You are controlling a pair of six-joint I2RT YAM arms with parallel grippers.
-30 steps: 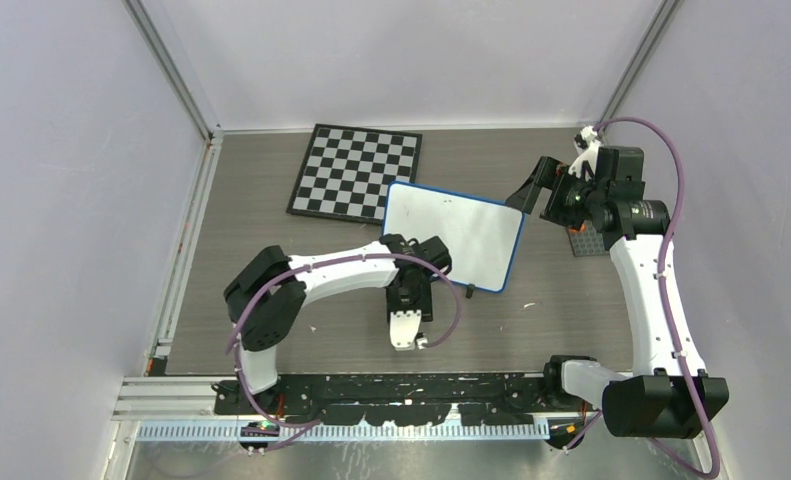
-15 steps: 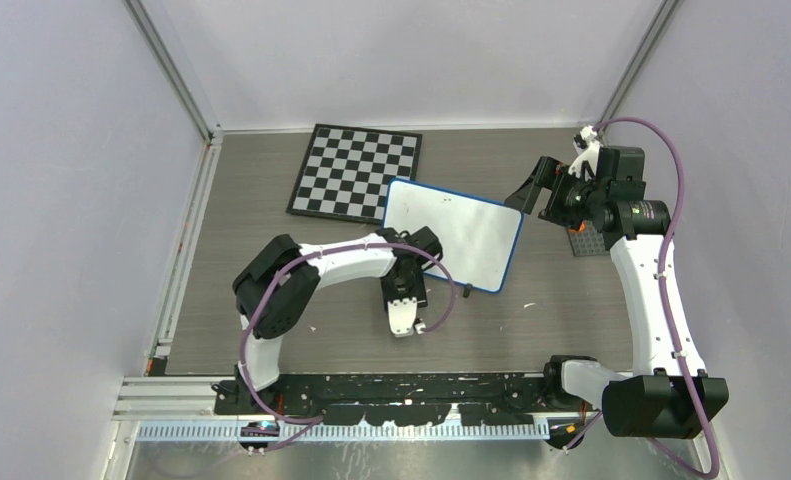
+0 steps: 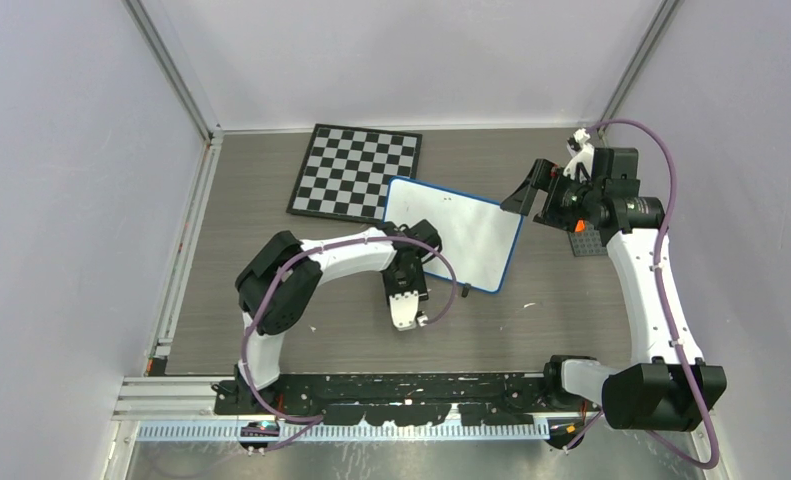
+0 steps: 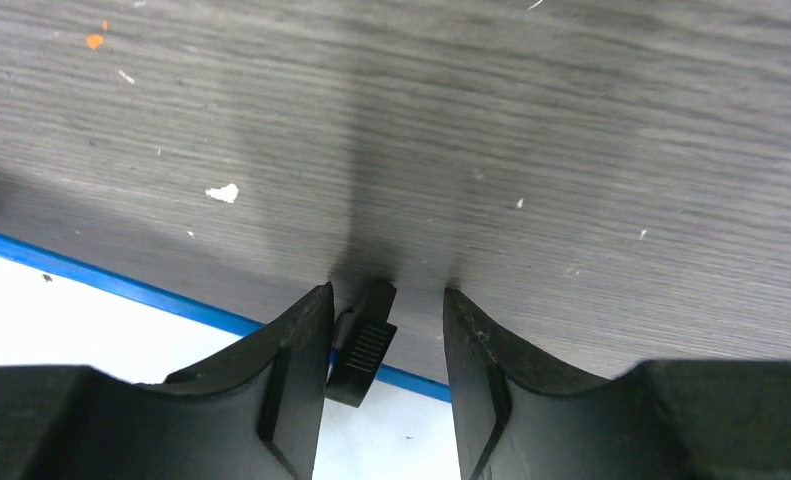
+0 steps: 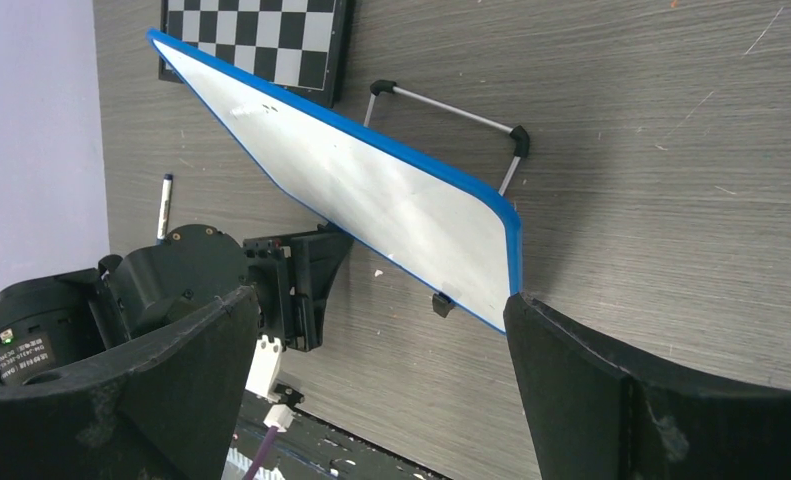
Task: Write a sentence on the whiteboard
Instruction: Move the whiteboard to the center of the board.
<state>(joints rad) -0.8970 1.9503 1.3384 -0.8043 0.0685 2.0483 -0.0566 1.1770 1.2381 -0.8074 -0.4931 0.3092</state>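
The whiteboard (image 3: 461, 228) stands tilted on its wire stand (image 5: 449, 104) mid-table. Its white face (image 5: 371, 190) is blank apart from tiny specks, and no sentence shows on it. My left gripper (image 3: 412, 252) is at the board's near edge. In the left wrist view it (image 4: 386, 292) is open, and its fingers straddle one of the board's black feet (image 4: 364, 345) at the blue rim. My right gripper (image 3: 526, 195) hovers open and empty by the board's right edge, and it is wide open in the right wrist view (image 5: 376, 300).
A chessboard (image 3: 355, 170) lies behind the whiteboard, touching its far left corner. A marker (image 5: 163, 205) lies on the table beyond the left arm. A small grey studded plate (image 3: 587, 242) sits under the right arm. Walls enclose the table.
My left gripper has shifted a little toward the board's near edge, its elbow swinging inward. My right gripper has edged slightly left. The whiteboard has barely moved.
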